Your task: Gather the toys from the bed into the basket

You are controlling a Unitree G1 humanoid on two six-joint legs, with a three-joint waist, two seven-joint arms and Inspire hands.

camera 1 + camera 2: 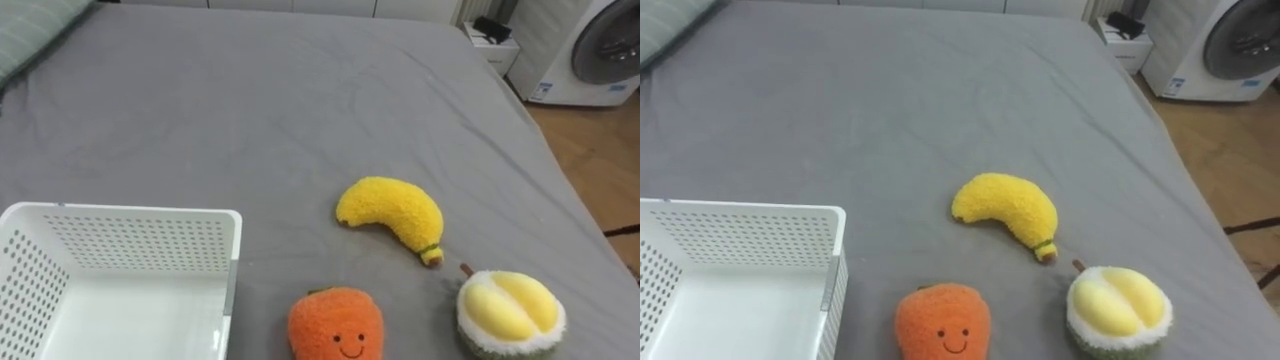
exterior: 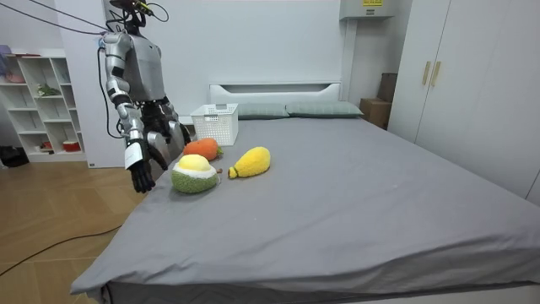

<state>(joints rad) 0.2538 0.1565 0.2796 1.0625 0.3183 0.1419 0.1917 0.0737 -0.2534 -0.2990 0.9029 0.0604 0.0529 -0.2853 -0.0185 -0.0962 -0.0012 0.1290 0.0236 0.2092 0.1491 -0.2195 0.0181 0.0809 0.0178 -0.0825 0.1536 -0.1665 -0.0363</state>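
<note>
The bed (image 1: 250,120) is the largest thing here, and its grey cover is smooth. The robot stands at its side, facing across it.

The white basket (image 1: 120,211) stands on the bed. As far as its inside is visible, it holds nothing. Of all the things, it is the farthest from the fingers (image 2: 145,184) of the right hand (image 2: 142,173).

The three plush toys all lie on the cover, outside the basket. The durian toy (image 1: 510,312) is the closest to those fingers, just beyond them on the edge of the bed. The banana toy (image 1: 392,212) lies further from the fingers, toward the middle of the bed. The orange toy (image 1: 335,325), with a small smiling face, lies between the durian toy and the basket, just beside the basket wall.

The right hand hangs low beside the bed edge. Its fingers are loose and apart, and they hold nothing. The left hand (image 2: 175,133) is higher, near the orange toy, but I cannot tell if it is open or closed.

In my judgement the task is at its very start. No toy is collected yet and all three remain to be picked up and placed into the basket. The durian toy seems the easiest first choice for the right hand.
</note>
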